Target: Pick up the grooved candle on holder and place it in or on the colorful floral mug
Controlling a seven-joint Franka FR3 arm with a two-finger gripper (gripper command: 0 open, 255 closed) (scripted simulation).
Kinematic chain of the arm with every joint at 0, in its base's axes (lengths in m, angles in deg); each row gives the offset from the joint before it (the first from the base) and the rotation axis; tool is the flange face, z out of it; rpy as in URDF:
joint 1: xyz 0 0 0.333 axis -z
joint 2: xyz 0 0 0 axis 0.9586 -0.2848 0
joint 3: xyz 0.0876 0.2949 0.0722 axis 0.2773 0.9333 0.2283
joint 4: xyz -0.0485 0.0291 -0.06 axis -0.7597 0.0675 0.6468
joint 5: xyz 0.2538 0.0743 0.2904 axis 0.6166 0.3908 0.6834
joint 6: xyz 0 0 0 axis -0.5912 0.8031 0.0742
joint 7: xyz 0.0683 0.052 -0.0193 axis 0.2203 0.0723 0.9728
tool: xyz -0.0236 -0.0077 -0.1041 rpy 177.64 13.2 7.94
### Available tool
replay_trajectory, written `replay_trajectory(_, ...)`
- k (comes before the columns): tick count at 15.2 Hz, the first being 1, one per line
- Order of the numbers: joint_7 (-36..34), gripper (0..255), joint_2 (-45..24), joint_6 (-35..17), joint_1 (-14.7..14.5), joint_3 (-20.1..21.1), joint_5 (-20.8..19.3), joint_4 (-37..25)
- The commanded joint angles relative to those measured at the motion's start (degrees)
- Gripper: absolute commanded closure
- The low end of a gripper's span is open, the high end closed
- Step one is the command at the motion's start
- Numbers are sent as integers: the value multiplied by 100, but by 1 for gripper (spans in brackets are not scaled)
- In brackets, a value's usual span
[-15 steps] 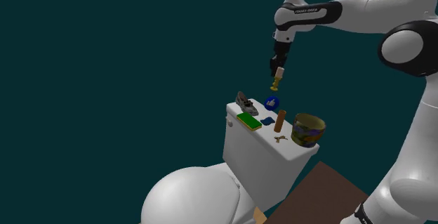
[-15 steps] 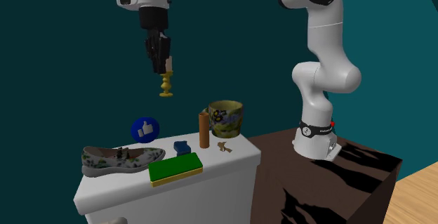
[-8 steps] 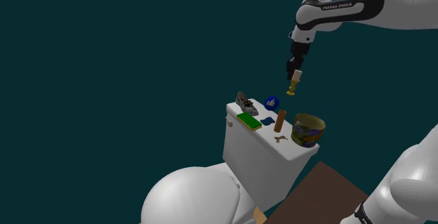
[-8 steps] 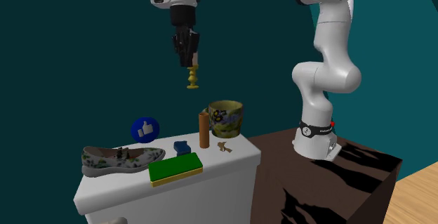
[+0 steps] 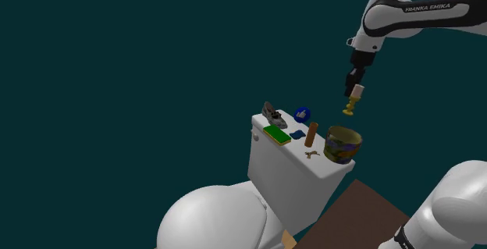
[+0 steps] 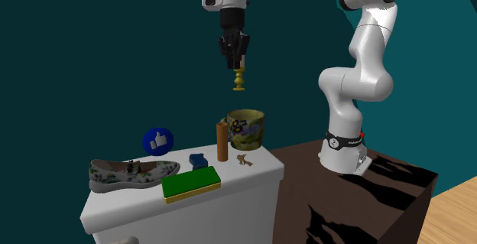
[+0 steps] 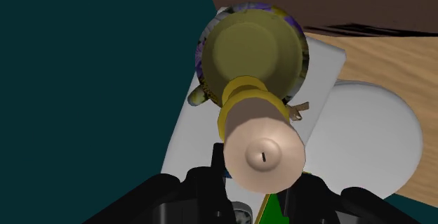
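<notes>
The gripper (image 6: 235, 59) points straight down, high above the toilet tank (image 6: 252, 175). Its two black fingers are closed on the cream candle (image 6: 238, 68), pinching it near the top. The gold holder (image 6: 239, 83) hangs below the fingers, upright and touching nothing.

In the second exterior view the candle sits at the mug's (image 6: 245, 128) twelve o'clock, with clear air between the holder's foot and the rim. In the shoulder view the candle (image 5: 356, 91) is also near twelve o'clock of the mug (image 5: 343, 144), a shade toward one.

Along the gripper (image 7: 258, 191), the candle's (image 7: 265, 149) flat top and short wick face the camera. The holder's (image 7: 253, 54) round foot lies across the mug's (image 7: 302, 47) mouth, and the flowered rim shows around it.

The mug stands on the tank lid at the corner nearest the stand (image 6: 359, 196). These places are from the second exterior view:
- A brown cylinder (image 6: 222, 143) stands upright at the mug's eight o'clock, just beside it.
- A small brown piece (image 6: 244, 159) lies at the mug's six o'clock.
- A blue disc (image 6: 158, 140) with a thumbs-up stands at the cylinder's nine o'clock.
- A flowered shoe (image 6: 130, 174) lies at the disc's seven o'clock.
- A green block (image 6: 190, 183) lies at the shoe's four o'clock.
- A small blue piece (image 6: 199, 160) lies between the block and the cylinder.
</notes>
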Motion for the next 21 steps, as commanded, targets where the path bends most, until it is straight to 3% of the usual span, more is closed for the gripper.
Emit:
replay_trajectory(1, 32, 255, 242, 35, 53, -13, -69, 199)
replay_trajectory(18, 40, 255, 120, -1306, 93, -147, -137, 1419)
replay_trajectory(21, 40, 255, 120, -1306, 93, -147, -137, 1419)
